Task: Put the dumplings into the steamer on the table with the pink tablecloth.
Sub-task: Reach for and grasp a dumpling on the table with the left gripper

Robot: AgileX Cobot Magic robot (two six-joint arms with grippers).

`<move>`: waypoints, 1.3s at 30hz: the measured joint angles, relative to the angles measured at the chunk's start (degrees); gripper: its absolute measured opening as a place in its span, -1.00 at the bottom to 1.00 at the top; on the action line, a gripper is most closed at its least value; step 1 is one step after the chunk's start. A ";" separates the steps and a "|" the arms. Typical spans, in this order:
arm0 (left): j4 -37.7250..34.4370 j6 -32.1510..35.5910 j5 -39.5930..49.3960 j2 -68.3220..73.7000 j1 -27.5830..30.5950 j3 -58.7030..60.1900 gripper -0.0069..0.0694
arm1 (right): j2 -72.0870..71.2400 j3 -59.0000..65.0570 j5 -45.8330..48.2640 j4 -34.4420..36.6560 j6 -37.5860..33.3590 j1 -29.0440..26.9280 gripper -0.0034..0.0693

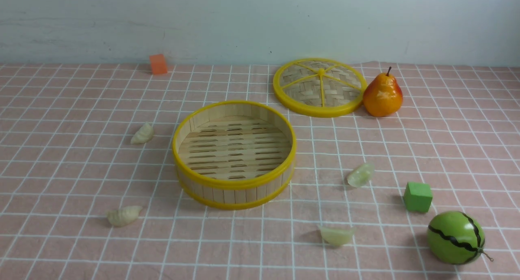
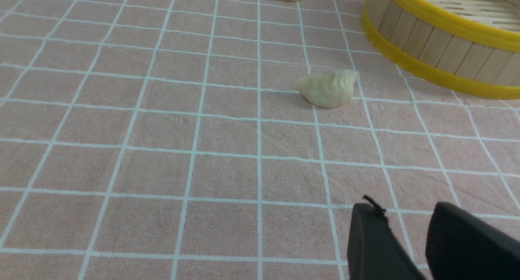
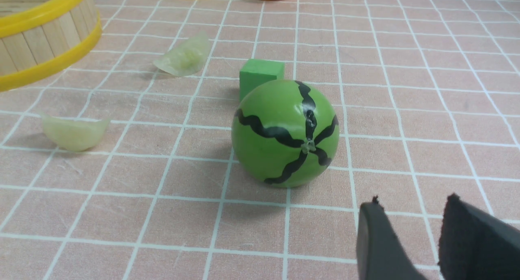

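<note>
Lit brightly and evenly from near edge to far edge of the table (image 1: 61, 170); no dim corner. Showed soft, pale shadows lying left of the steamer (image 1: 234, 190), the green cube (image 1: 417, 196), the watermelon (image 1: 456, 237) and the dumplings (image 1: 124, 215), placing the light toward the right edge. Caught small white glare spots on the pear (image 1: 382, 96); faint sheen only on the watermelon. Held sharp in front view, white grid of the pink tablecloth (image 1: 365, 142) crisp. Softened slightly in both wrist views toward the far edge; bowed grid lines mildly at the margins, lens or wrinkle undecidable.
</note>
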 joint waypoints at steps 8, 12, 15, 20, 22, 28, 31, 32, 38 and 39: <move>0.20 0.00 -0.56 0.00 0.00 0.00 -0.26 | 0.00 0.00 0.00 -0.75 0.00 0.00 -0.25; 0.20 0.00 -7.02 0.00 0.00 0.00 -0.25 | 0.00 0.00 -0.63 -4.66 0.00 0.00 -0.25; 0.20 0.00 -14.58 0.00 0.00 0.06 -0.25 | 0.00 0.57 -5.42 -5.75 0.00 0.00 -0.25; 0.46 0.20 -29.37 0.00 0.00 0.06 -0.23 | 0.00 0.57 -23.50 -6.02 0.51 0.00 -0.25; 0.65 0.24 -34.78 0.00 0.00 0.06 -0.22 | 0.00 0.57 -32.94 -6.02 1.46 0.00 -0.25; -2.05 -9.03 -47.21 0.00 0.00 0.06 -0.21 | 0.00 0.57 -48.89 -6.02 3.03 0.00 -0.25; -2.54 -14.38 -45.56 0.00 0.00 -3.22 -0.26 | 0.00 0.12 -50.07 -6.02 3.19 0.00 -0.26; -2.27 -14.38 -45.16 0.00 0.00 -3.68 -0.28 | 0.09 -0.16 -49.95 -6.02 3.19 0.00 -0.27; 1.03 -13.61 -26.74 15.25 0.00 -25.57 -0.86 | 10.39 -11.58 -43.50 -6.48 4.08 0.00 -0.91; 1.03 -13.61 -26.42 15.98 0.00 -26.58 -0.86 | 10.88 -12.39 -42.41 -6.48 4.08 0.00 -0.92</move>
